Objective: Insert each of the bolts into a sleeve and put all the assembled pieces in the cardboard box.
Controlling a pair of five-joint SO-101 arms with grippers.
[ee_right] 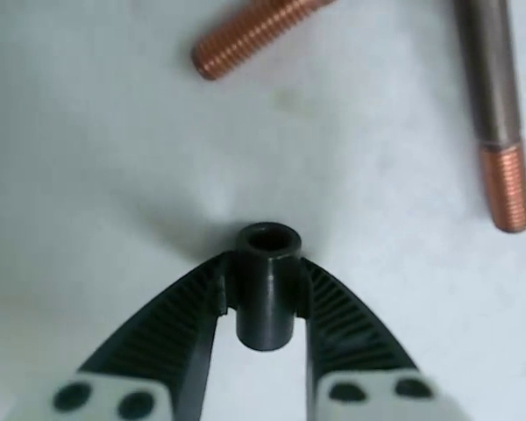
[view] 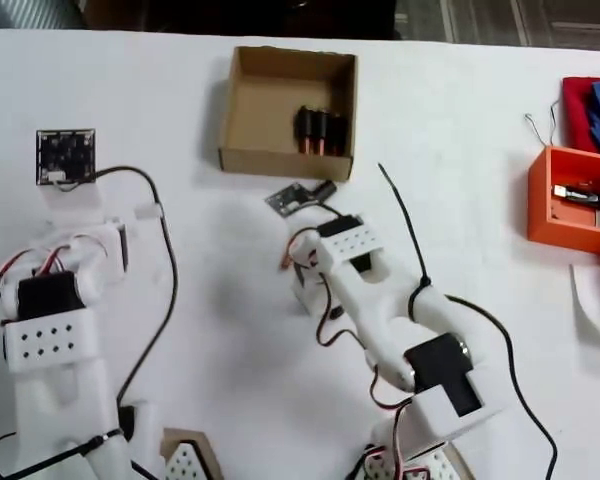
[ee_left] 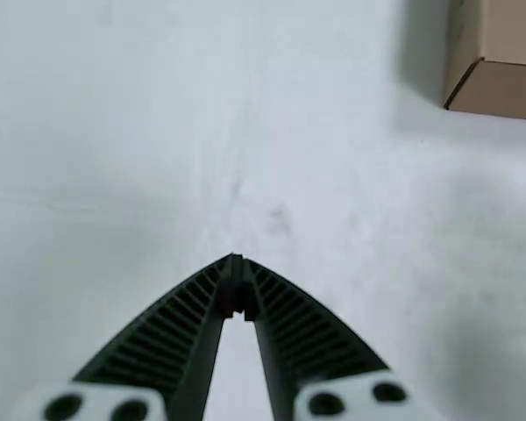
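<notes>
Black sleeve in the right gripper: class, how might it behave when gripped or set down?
The sleeve looks like a rigid tube, so it probably won't flex. Its smooth round wall could slip or roll if laid sideways.

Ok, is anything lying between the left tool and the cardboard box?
Nothing: the left wrist view shows bare white table between the shut left tool and the cardboard box corner.
</notes>
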